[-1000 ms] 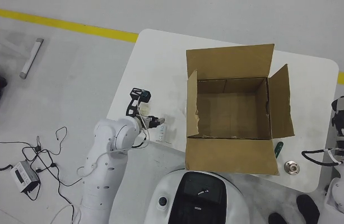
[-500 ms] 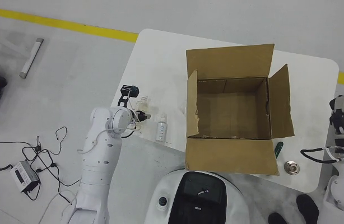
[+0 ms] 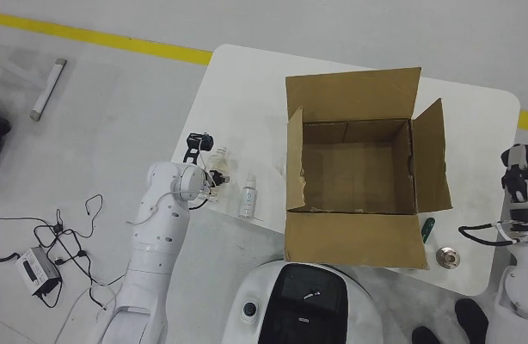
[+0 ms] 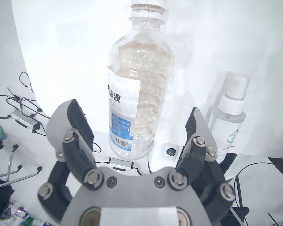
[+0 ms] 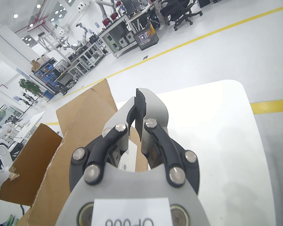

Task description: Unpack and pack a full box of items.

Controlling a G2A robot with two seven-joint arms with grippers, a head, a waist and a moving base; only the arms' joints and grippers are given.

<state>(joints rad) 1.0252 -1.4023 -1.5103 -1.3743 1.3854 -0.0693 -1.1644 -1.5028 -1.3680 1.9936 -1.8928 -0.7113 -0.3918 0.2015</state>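
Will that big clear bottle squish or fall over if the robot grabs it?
The clear bottle looks empty and thin-walled, so it is probably light and squishy. It already lies on its side, so a bump can't tip it.

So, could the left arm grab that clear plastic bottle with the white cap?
Probably yes: the left gripper is open, facing the clear plastic bottle lying on its side, with nothing between them.
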